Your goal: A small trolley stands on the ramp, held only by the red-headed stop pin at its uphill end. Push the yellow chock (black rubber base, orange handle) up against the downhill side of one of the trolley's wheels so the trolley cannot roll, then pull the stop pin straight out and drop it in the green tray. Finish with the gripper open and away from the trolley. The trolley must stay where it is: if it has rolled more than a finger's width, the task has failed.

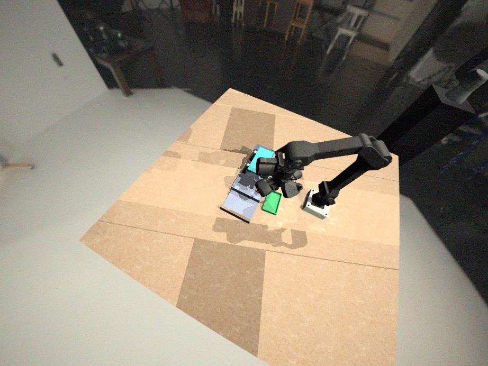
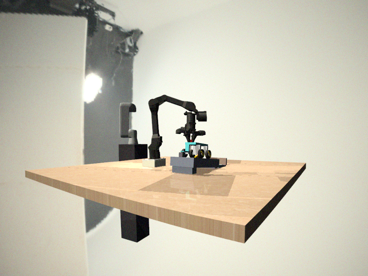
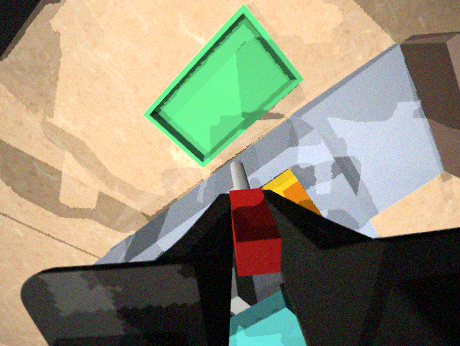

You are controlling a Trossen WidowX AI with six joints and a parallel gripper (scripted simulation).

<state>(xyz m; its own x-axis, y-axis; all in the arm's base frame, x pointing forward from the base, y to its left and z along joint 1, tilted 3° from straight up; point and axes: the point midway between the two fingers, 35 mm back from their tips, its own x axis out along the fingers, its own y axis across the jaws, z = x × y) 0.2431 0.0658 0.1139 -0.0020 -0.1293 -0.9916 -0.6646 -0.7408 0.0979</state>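
Observation:
My gripper (image 2: pixel 190 141) (image 3: pixel 245 200) is shut on the red head of the stop pin (image 3: pixel 258 256) (image 2: pixel 190 140). The pin's grey shaft points away from the fingers, free of the ramp. The cyan trolley (image 1: pixel 261 156) (image 2: pixel 188 146) (image 3: pixel 270 327) stands on the grey ramp (image 1: pixel 240 204) (image 2: pixel 183 161) (image 3: pixel 385 145); the gripper is close above it. The yellow chock (image 3: pixel 286 181) with its orange handle is on the ramp, partly behind a finger in the wrist view; its contact with a wheel is hidden. The green tray (image 1: pixel 271 203) (image 3: pixel 200 110) is empty, beside the ramp.
The arm's white base (image 1: pixel 316 210) (image 2: pixel 153 162) stands on the wooden table (image 1: pixel 323 283) (image 2: pixel 118 184), on the far side of the tray from the ramp. A dark strip (image 1: pixel 245 194) crosses the ramp between the trolley and its low end.

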